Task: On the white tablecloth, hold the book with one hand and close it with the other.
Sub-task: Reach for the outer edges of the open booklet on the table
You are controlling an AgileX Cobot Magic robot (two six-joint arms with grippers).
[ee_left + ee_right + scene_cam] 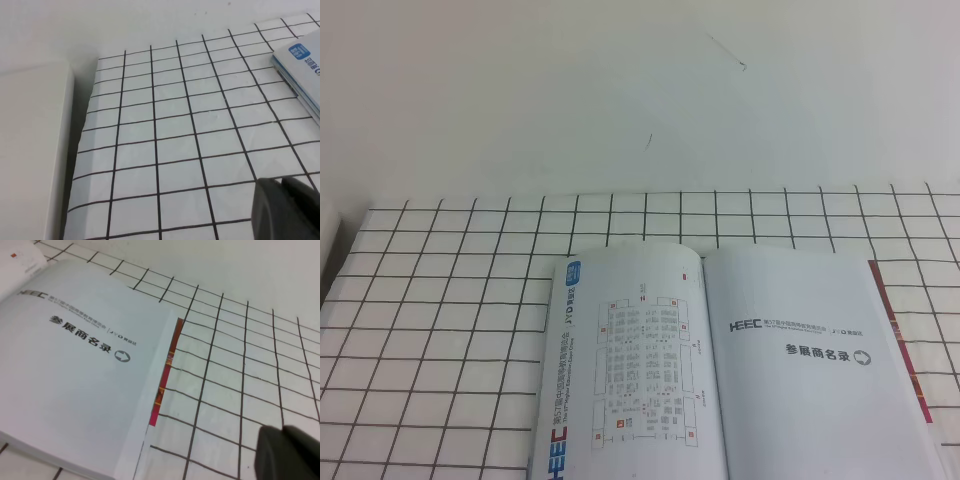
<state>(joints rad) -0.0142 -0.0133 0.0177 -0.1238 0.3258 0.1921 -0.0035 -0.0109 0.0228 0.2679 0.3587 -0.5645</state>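
Note:
The book [720,360] lies open and flat on the white tablecloth [440,300], near its front edge and right of centre. Its left page carries a floor plan and its right page a dark grey "HEEC" line. No gripper shows in the exterior high view. The left wrist view has the book's left corner [305,65] at upper right, with a dark part of my left gripper [287,210] low at the right over bare tablecloth [175,140]. In the right wrist view, a dark part of my right gripper [290,455] hangs right of the book's right page [75,365].
A red strip [165,375] of a lower page or cover juts out past the right page's edge. A plain white wall [620,90] rises behind the cloth. A white block [30,150] stands beside the cloth's left edge.

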